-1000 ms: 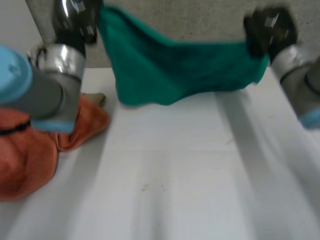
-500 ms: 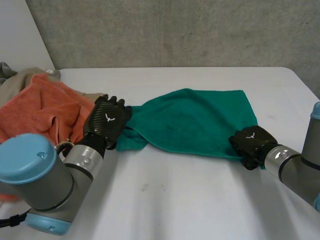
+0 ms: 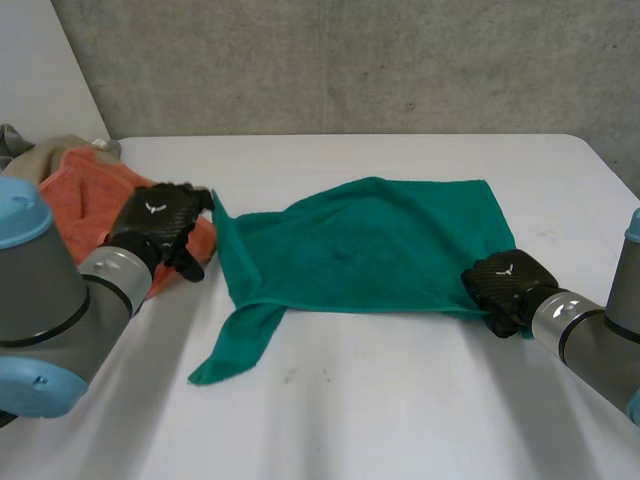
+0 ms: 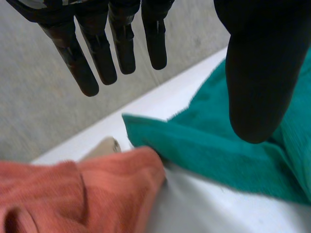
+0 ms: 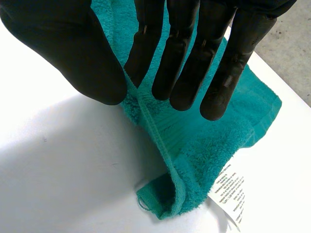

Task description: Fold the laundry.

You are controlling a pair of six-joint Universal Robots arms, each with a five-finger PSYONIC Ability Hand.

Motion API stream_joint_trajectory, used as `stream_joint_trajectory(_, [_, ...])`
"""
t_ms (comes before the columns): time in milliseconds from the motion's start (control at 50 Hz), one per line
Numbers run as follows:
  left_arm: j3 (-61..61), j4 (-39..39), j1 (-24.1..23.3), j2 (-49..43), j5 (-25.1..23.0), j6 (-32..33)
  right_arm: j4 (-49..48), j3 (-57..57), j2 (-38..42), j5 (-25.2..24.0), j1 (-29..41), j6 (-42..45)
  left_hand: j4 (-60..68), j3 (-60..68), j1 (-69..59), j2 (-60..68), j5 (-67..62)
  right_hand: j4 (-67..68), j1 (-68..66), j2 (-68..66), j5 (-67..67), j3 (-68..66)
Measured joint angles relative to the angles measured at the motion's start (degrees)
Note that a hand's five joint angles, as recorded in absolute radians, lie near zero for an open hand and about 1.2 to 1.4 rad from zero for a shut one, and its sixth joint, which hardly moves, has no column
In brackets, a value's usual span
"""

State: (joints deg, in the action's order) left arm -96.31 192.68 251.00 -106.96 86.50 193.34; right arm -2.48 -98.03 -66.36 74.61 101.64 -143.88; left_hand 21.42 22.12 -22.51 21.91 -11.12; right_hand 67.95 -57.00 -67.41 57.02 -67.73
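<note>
The green terry-cloth towel is seen lying on the white table. It is mostly spread, though its near-left part is rolled into a narrow tail that trails towards the robot. The right hand is placed at the towel's near-right corner. In the right wrist view the hemmed edge is seen running between the thumb and the straight fingers. It appears to be pinched there, though the contact itself is partly hidden by the thumb. A white care label is shown at that corner. The left hand is held just beside the towel's far-left corner with fingers straight and thumb apart, and nothing is gripped by it.

Several risks can be judged from this. The far-left corner is lying against the crumpled orange towel, so the orange cloth could be caught along with it if a grasp is closed there, and both would be dragged. If a fold is begun while the tail is twisted, a lump would be trapped inside and the edges would not meet. Because one corner alone is held, any pull by the right hand could slide the whole towel rather than tension it. The pinch is judged to be shallow — it could be lost on a quick lift.
</note>
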Motion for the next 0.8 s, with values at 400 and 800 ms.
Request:
stream_joint_trajectory(400, [-0.77,-12.23,-1.39,-0.5,0.76,-3.16,-0.69,-0.25,0.01,0.09,-1.12,0.0,9.54,8.66,-8.2,8.79,-9.87,0.0,0.0,0.0,0.0,0.0])
stream_joint_trajectory(800, [-2.86,-11.57,-1.85,-4.71,1.06,-11.09,-0.69,-0.71,-0.06,0.03,-1.3,-0.01,13.89,12.96,-12.61,13.26,-14.1,0.0,0.0,0.0,0.0,0.0])
